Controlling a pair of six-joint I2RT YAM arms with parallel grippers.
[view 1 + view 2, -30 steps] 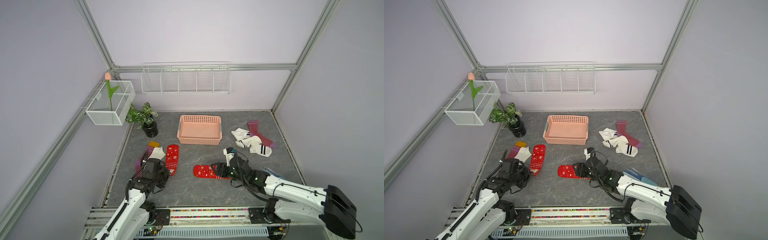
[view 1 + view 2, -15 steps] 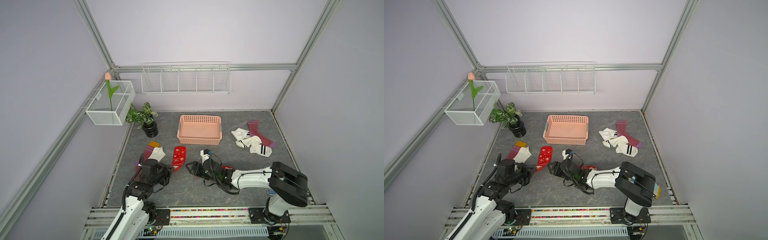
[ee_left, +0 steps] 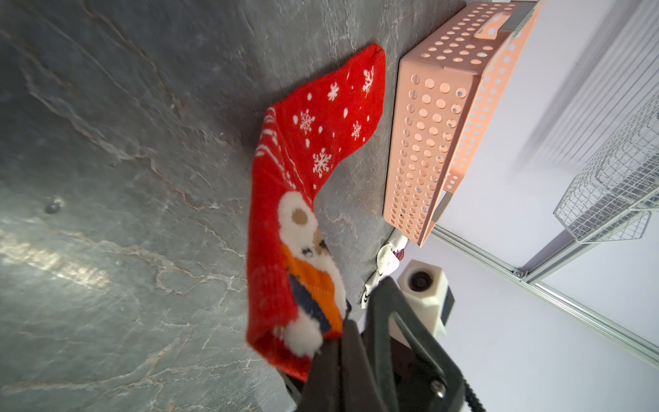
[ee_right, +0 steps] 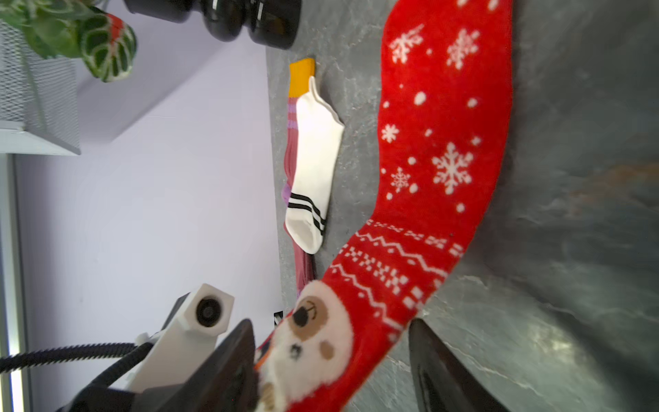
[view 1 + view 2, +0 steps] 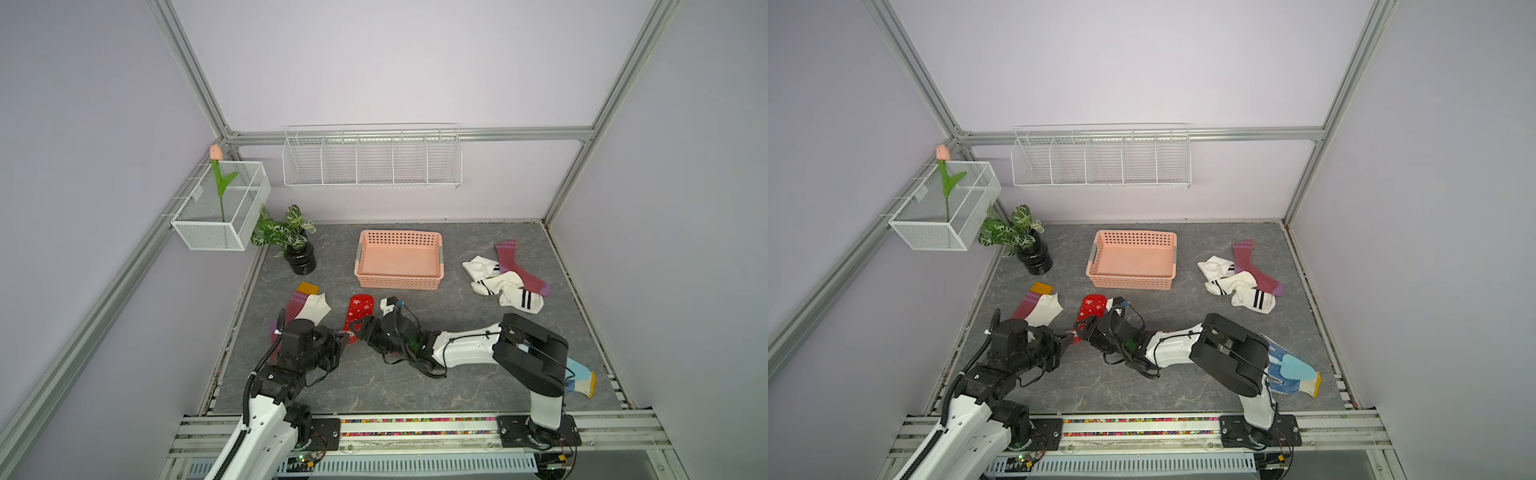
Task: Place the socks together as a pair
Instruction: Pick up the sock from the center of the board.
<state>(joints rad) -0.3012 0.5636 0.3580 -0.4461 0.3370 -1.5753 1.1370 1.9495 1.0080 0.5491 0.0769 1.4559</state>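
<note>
Peach basket (image 5: 398,237) mid-table — potted plant (image 5: 300,257) near it, blue dotted gloves (image 5: 1287,380) at the front.

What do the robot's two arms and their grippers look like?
Both arms, left arm and right arm, have white shells with black joints and loose black cables looped alongside. The left gripper and right gripper are black with tapered fingers. Each wrist carries a white boxy camera.

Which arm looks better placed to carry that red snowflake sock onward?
Probably the right. The left gripper is already shut on the bear end of the red snowflake sock. The right gripper is open, with its fingers either side of that same end and ready to take it.
</note>
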